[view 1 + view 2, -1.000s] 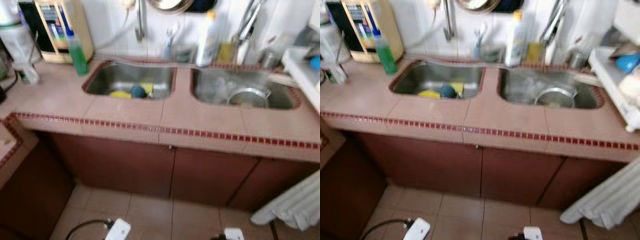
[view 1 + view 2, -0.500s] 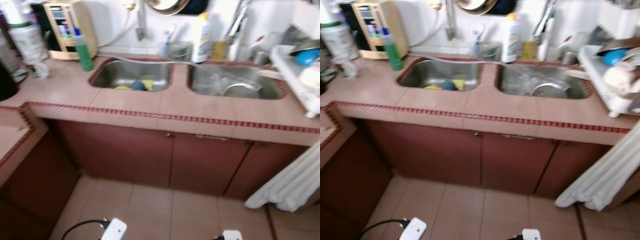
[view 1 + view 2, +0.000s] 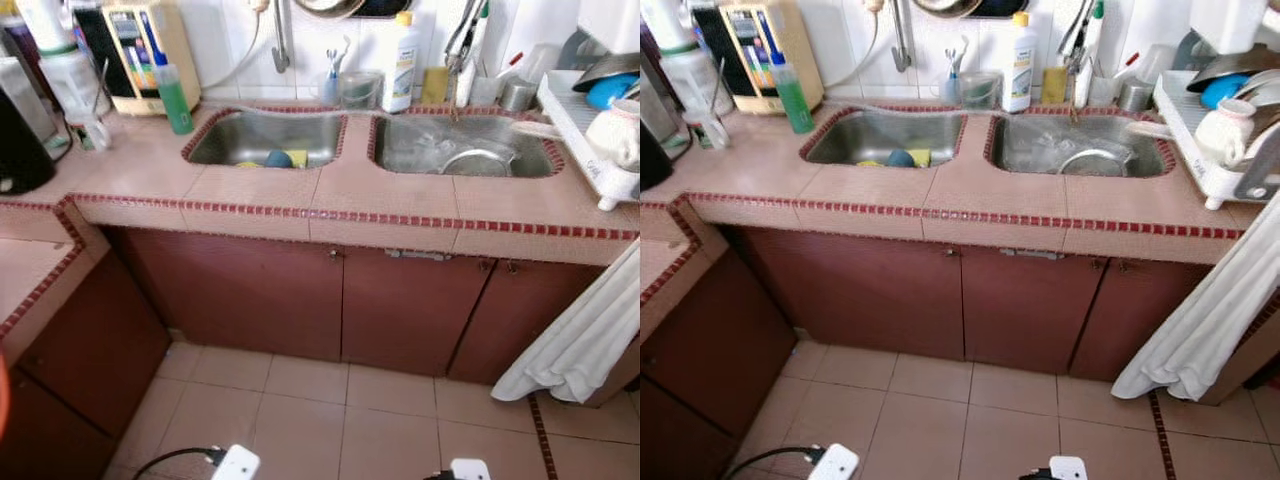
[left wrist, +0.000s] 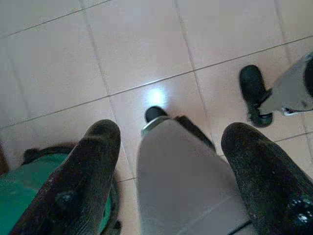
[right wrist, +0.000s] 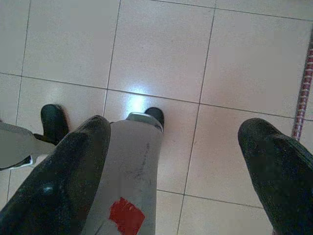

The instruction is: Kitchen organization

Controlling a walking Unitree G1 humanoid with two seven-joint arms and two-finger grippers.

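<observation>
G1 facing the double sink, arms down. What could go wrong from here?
1. The white cloth hanging off the counter's right end reaches near the floor; it might snag a leg or arm.
2. The white dish rack sits crowded at the counter edge; a right-arm reach could knock a dish off.
3. The green soap bottle stands upright by the left sink and looks easy to tip.

Two steel sink basins in the tiled counter [image 3: 330, 205] — the left basin [image 3: 265, 140], the right basin [image 3: 465, 145]. One green bottle [image 3: 175, 95] by the left basin's far corner, one white bottle [image 3: 402, 62] at the counter's back edge between the basins. One dish rack [image 3: 1205, 130] at the counter's right end. Three brown cabinet doors [image 3: 410, 315] below — one white cloth [image 3: 585, 335] hanging at right.
</observation>
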